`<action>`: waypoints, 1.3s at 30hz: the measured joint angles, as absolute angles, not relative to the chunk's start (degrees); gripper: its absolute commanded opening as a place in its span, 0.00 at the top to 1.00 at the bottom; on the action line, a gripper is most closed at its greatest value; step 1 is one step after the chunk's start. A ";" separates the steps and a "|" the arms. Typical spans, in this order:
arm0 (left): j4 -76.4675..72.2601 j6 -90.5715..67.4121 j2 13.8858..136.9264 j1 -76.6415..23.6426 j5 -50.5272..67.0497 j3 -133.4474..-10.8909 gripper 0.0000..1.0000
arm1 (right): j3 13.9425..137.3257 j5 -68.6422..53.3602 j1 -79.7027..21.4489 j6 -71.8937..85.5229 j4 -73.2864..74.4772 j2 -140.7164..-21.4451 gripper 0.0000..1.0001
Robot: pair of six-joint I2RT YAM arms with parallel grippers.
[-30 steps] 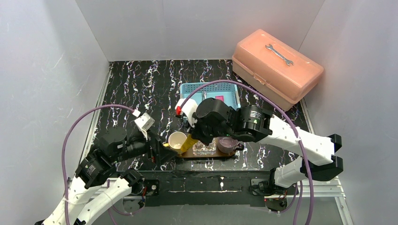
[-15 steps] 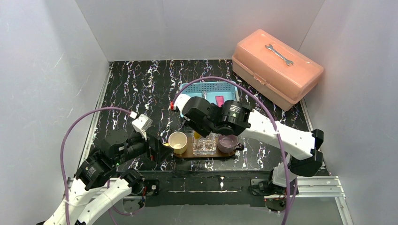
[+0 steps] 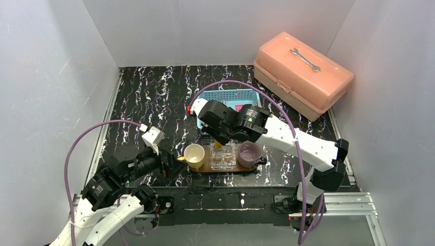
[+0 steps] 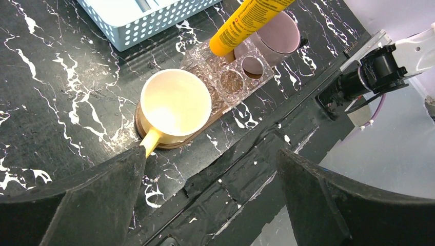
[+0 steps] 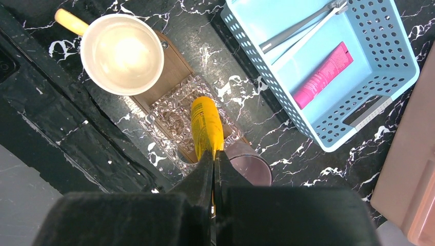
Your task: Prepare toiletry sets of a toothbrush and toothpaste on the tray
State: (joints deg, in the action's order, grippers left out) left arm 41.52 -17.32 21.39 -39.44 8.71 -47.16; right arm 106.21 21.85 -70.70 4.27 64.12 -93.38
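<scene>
The toothpaste [image 5: 206, 125], a yellow tube, leans with its lower end in or just at a hole of the clear faceted container [image 5: 172, 120] on the wooden tray [image 5: 164, 77]. The right pincer [image 5: 213, 156] is clamped on its flat tail, probably the stiffest hold; the glossy body looks light, soft and slippery. The left pincer [image 4: 210, 154] hangs spread apart and empty by the cream cup [image 4: 174, 105]

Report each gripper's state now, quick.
Left gripper: open, holding nothing.
Right gripper: shut on the yellow toothpaste tube.
</scene>
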 measured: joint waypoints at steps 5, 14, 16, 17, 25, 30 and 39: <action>41.63 -17.32 20.78 -39.44 8.27 -47.13 0.02 | 105.51 20.80 -69.97 4.25 63.44 -93.38 0.99; 41.65 -17.30 20.73 -39.44 7.92 -46.65 0.02 | 103.70 18.98 -69.36 4.12 61.91 -93.45 0.99; 41.65 -17.30 20.73 -39.44 7.90 -46.59 0.02 | 103.20 18.63 -69.36 4.10 61.63 -93.45 0.99; 41.65 -17.30 20.73 -39.44 7.90 -46.57 0.02 | 103.13 18.39 -69.36 4.10 61.63 -93.49 0.99; 41.65 -17.28 20.73 -39.44 7.88 -46.54 0.02 | 101.86 17.50 -68.88 4.05 60.80 -93.49 0.99; 41.65 -17.28 20.73 -39.44 7.88 -46.54 0.02 | 100.38 16.69 -68.03 3.64 59.55 -93.49 0.99; 41.65 -17.26 20.73 -39.44 7.88 -46.54 0.02 | 97.14 14.76 -66.11 2.76 57.23 -93.58 0.99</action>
